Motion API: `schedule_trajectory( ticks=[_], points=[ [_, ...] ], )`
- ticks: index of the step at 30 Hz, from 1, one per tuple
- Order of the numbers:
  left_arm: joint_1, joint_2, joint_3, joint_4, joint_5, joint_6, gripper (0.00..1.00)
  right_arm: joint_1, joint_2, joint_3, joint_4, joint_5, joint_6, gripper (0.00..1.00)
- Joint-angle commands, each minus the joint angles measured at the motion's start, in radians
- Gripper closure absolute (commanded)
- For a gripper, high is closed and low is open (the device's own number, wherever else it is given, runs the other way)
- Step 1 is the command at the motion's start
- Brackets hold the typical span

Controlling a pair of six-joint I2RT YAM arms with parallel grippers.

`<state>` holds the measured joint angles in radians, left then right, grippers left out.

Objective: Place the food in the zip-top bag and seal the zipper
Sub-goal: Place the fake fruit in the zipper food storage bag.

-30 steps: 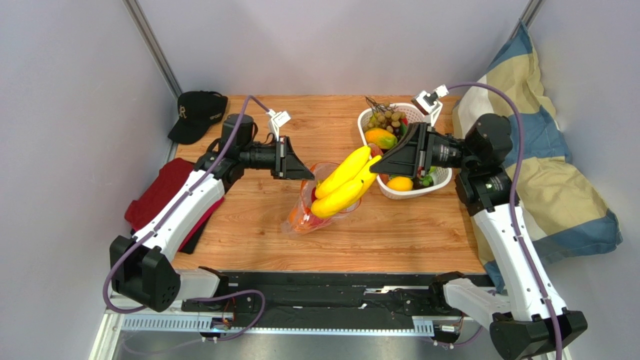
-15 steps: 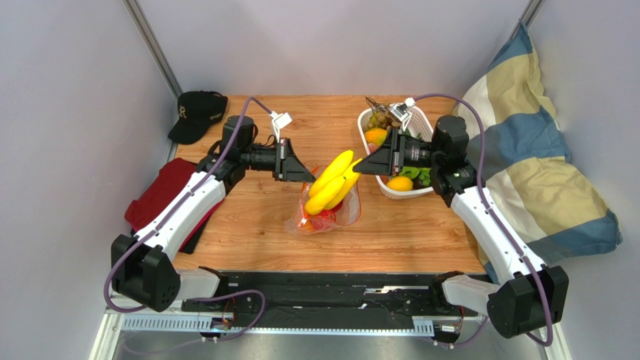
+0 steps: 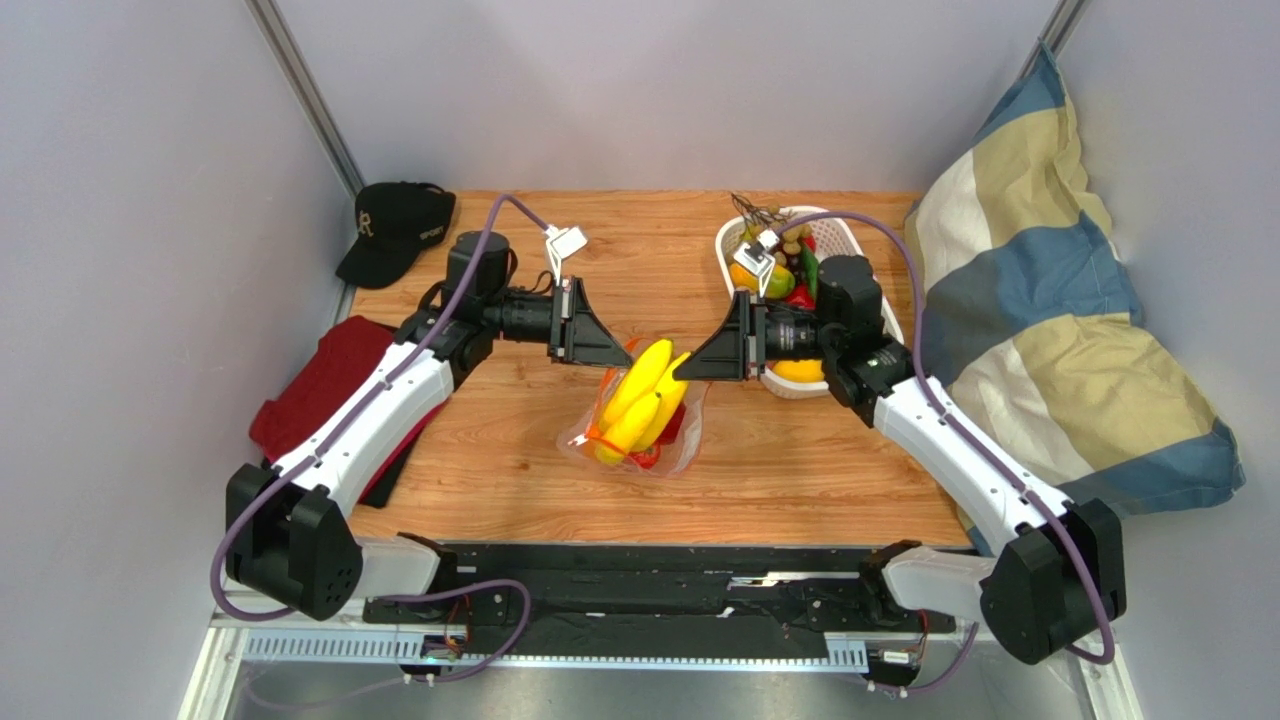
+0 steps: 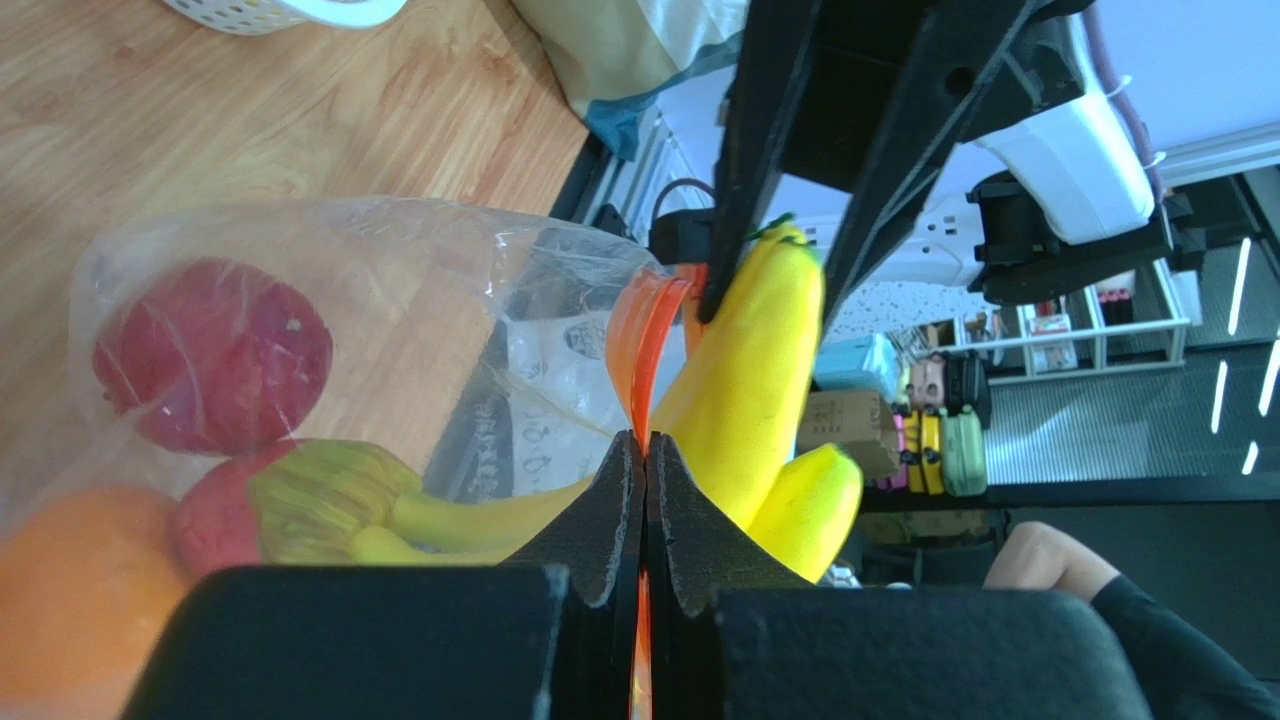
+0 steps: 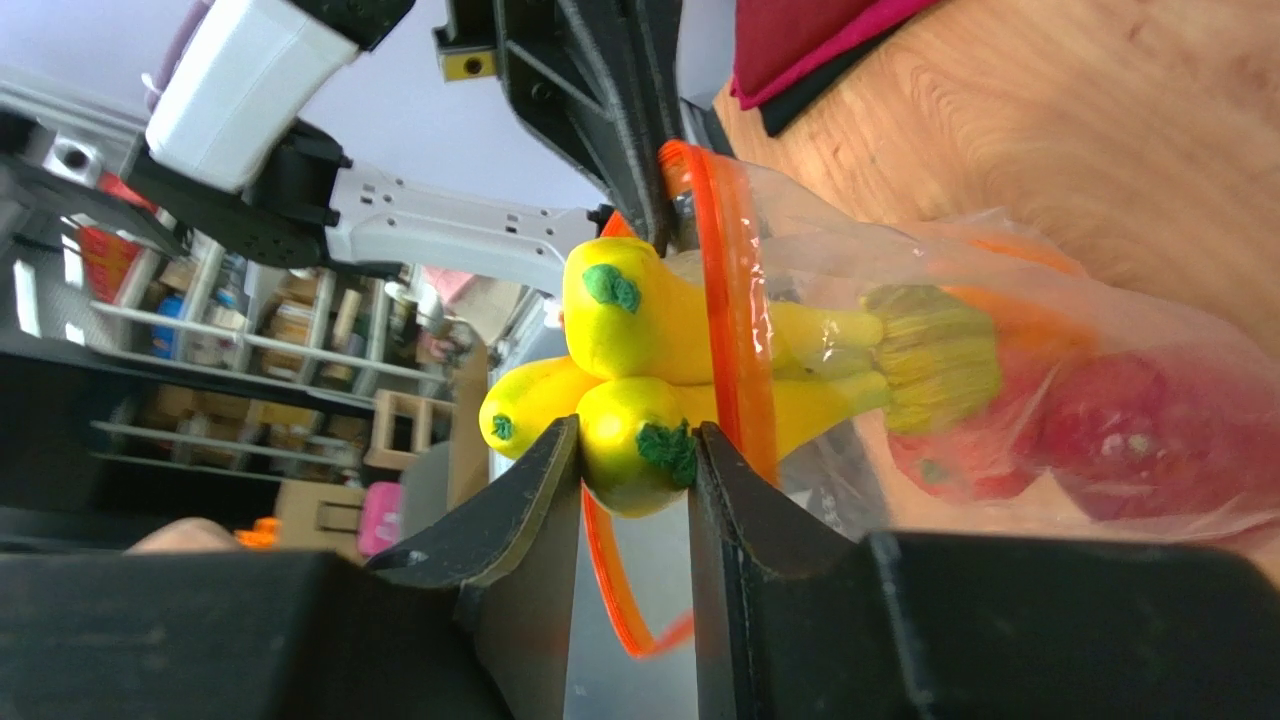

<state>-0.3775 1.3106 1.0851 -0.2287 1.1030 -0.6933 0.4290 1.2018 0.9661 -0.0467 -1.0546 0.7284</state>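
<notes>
So my right gripper (image 5: 634, 450) is clamped on the green-tipped end of one of the bananas (image 5: 661, 338). The bunch's long axis runs crosswise to my fingers. The tips point at me, and the stem end is already past the zipper (image 5: 732, 300) and inside the zip-top bag (image 5: 1157, 375). Right across the bag's mouth, my left gripper (image 4: 643, 450) is pinched tight on that orange strip. Deeper in, beyond the stem, there's a red fruit (image 4: 211, 357) and an orange (image 4: 68, 578), both blurry behind crinkled plastic. The bag sits on the wooden table (image 3: 496, 465) below both grippers, and its far end is cut off in my wrist views.
</notes>
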Motion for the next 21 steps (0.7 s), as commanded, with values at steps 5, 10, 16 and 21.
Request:
schedule_trajectory(
  ticks=[5,10,16,21],
  points=[
    [0.005,-0.034,-0.036,0.084,-0.012,-0.096,1.0,0.005,-0.027,-0.081,0.346,0.12,0.371,1.0],
    [0.012,-0.092,-0.115,0.181,-0.104,-0.192,1.0,0.092,-0.059,0.029,0.011,0.252,0.062,1.0],
    [0.026,-0.116,-0.186,0.29,-0.129,-0.308,1.0,0.14,-0.08,0.019,-0.084,0.308,-0.089,1.0],
    [0.061,-0.116,-0.183,0.273,-0.103,-0.291,1.0,0.128,-0.131,0.002,-0.134,0.3,-0.211,1.0]
  ],
)
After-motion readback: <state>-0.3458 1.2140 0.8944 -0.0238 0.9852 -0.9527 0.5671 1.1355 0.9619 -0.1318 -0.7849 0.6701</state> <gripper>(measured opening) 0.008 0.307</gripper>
